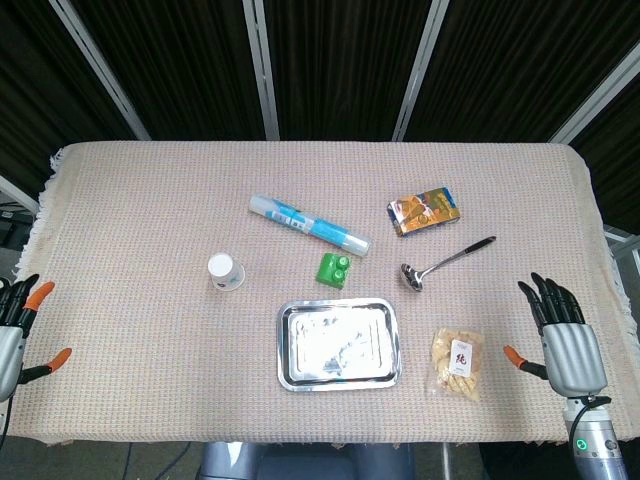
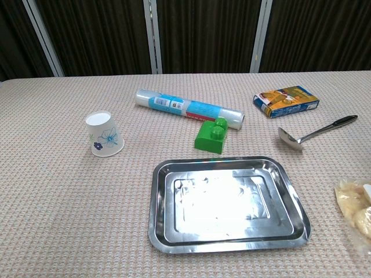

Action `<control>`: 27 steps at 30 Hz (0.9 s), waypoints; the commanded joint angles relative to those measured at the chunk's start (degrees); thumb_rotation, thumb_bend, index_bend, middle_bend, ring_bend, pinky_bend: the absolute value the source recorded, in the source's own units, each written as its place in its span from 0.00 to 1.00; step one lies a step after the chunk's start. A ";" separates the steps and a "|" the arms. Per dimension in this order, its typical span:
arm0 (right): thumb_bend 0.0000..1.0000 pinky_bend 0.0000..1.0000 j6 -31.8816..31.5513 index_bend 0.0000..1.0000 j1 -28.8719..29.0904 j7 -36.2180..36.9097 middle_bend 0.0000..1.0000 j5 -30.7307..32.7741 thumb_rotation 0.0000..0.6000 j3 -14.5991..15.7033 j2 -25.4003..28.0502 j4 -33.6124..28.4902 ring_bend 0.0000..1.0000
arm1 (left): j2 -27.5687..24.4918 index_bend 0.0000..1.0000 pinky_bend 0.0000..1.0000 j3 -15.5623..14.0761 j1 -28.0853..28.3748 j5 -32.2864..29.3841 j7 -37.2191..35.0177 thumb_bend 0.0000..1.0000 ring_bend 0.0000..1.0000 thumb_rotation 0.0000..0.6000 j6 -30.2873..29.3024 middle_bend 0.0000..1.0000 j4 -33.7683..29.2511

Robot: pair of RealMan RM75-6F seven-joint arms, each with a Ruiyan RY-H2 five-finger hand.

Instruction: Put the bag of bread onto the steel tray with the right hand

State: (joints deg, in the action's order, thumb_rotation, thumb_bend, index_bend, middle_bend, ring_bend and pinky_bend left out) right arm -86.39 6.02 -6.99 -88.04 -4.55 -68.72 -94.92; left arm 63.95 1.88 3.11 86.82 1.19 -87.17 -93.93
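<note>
Head view: both my hands open, holding nothing
Clear bag of bread (image 1: 456, 363) lies on cloth just right of shiny rectangular steel tray (image 1: 339, 375), apart from it; my right hand (image 1: 566, 340) near bag's right, fingers spread; left hand (image 1: 14, 330) at far left edge

In front of me stands a table (image 1: 150, 200) covered with a beige woven cloth (image 1: 500, 200) that has a small fringe at its 9 o'clock edge. Behind it, at 12 o'clock, hang dark black curtains (image 1: 340, 60), divided by pale grey metal bars (image 1: 262, 70). The light comes from above and is bright and even.
</note>
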 commanded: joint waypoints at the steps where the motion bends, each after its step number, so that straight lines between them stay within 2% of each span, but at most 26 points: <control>1: 0.13 0.11 -0.06 0.07 -0.09 0.02 0.01 0.07 1.00 0.05 -0.03 0.03 0.00 | 0.04 0.10 0.00 -0.04 -0.05 0.00 -0.12 0.16 0.00 1.00 -0.03 0.00 0.10; 27: 0.13 0.11 -0.76 0.07 -0.82 1.88 0.00 -0.79 1.00 0.82 0.35 0.29 0.00 | 0.22 0.10 0.00 -0.23 -0.28 0.97 -0.65 0.16 0.00 1.00 -0.87 0.00 0.52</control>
State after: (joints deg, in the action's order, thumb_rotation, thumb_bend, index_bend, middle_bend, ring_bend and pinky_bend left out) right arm -87.19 5.21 -5.17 -88.82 -3.76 -68.40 -94.62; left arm 64.17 1.65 2.83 87.79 0.55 -88.04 -93.40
